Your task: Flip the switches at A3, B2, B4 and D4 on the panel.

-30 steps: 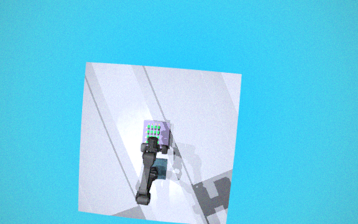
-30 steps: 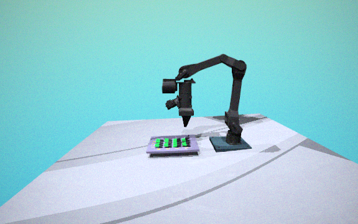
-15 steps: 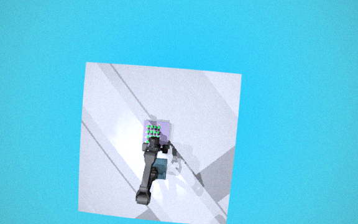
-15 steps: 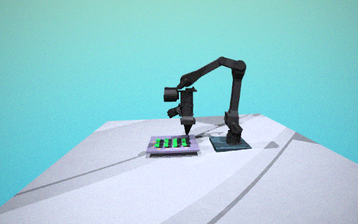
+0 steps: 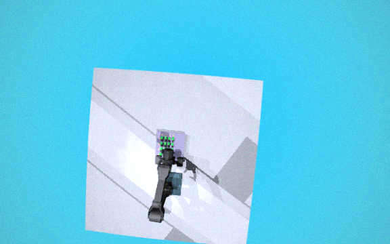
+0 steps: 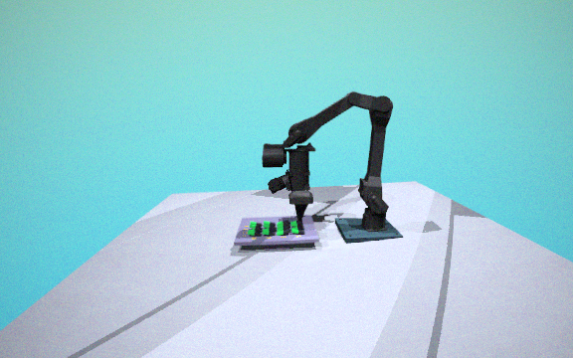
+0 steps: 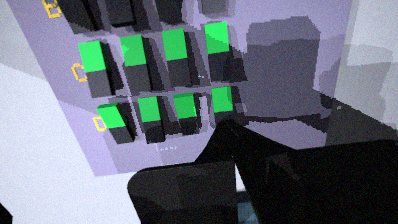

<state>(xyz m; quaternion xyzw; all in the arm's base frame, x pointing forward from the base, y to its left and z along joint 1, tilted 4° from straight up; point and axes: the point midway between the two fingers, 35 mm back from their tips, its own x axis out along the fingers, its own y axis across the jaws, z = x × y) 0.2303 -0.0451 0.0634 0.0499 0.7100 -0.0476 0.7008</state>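
Observation:
The lavender switch panel [image 5: 181,140] [image 6: 286,241] [image 7: 45,45] lies on the table, with green and dark rocker switches in lettered rows. The wrist view shows rows C and D close up. My gripper [image 6: 299,225] [image 7: 225,126] is shut and empty, pointing straight down. Its tip sits at the near, dark end of the D4 switch [image 7: 221,99], the rightmost one in the nearest row, and it looks to be touching it. The green end of D4 shows just beyond the tip. The C4 switch [image 7: 217,39] lies behind it. Rows A and B are mostly out of the wrist view.
The arm's teal base plate [image 6: 369,232] [image 5: 175,184] stands just to the right of the panel in the exterior view. The arm arches high over the gap between them. The pale grey table [image 6: 316,308] [image 5: 131,102] extends widely around both.

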